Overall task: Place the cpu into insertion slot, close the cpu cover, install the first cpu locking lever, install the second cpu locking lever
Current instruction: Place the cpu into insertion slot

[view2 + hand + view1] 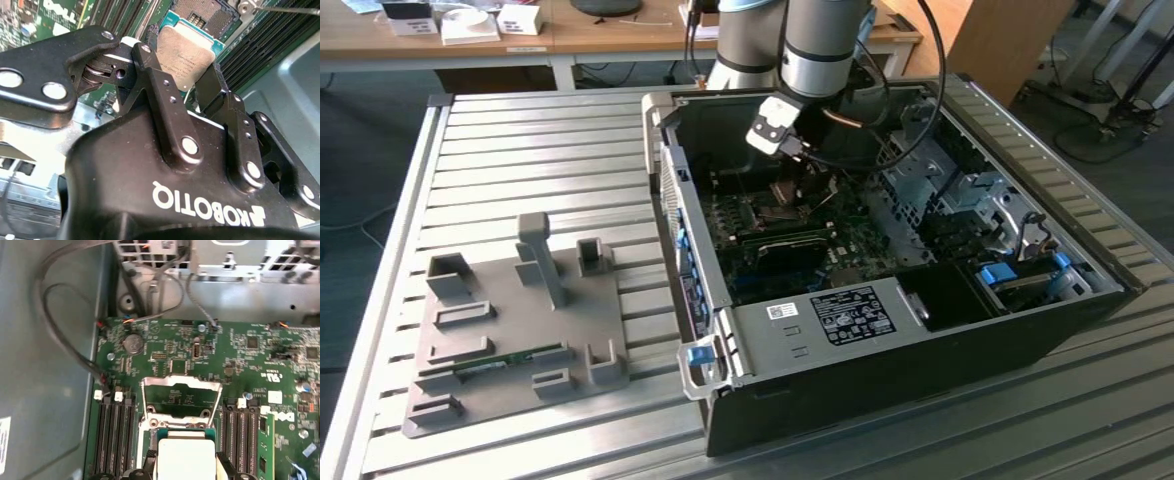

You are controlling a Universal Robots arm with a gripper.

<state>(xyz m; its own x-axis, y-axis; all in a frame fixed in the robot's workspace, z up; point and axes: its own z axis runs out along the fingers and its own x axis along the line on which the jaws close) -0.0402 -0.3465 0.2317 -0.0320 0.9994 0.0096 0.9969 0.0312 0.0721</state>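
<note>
**cpu pinched in the fingers, hanging right by the bare socket**

Exterior view first: the arm (821, 50) comes in from 12 o'clock and drops into the opened-up pc case (881, 330). The gripper (785, 192) is over the green board (774, 250), approx mid-picture. The grey drive cage (941, 180) sits at 3 o'clock of the gripper.

In the second wrist view the fingers (155, 80) are clamped on the cpu (187, 55) from two opposite edges, w/ its silvery metal top facing the cam. The insertion slot (202, 15) lies just past the chip's far edge. Its contact field is bare, so the cpu isn't seated. Can't tell if the chip's edge touches the slot's rim or hangs just apart from it. A thin metal rod (285, 7) runs beside the slot.

First wrist view, same story: cpu (184, 460), then a strip of the slot (172, 424), then the cpu cover (181, 390). The cover is flipped up on the slot's far side from the chip, and you can see the board thru its window. Black memory slots (115, 435) flank the socket on both sides. A coin cell (132, 344) sits further out on the board, and grey cables (60, 315) loop along the case wall.

Back in the exterior view, the case stands on a slatted metal table (520, 150). At 8 o'clock of the case there's a grey fixture plate (507, 300) w/ a small green module (494, 362) lying in it. A blue latch (700, 352) is on the case's 7 o'clock corner, and a wooden desk (587, 35) is up at 11 o'clock.
</note>
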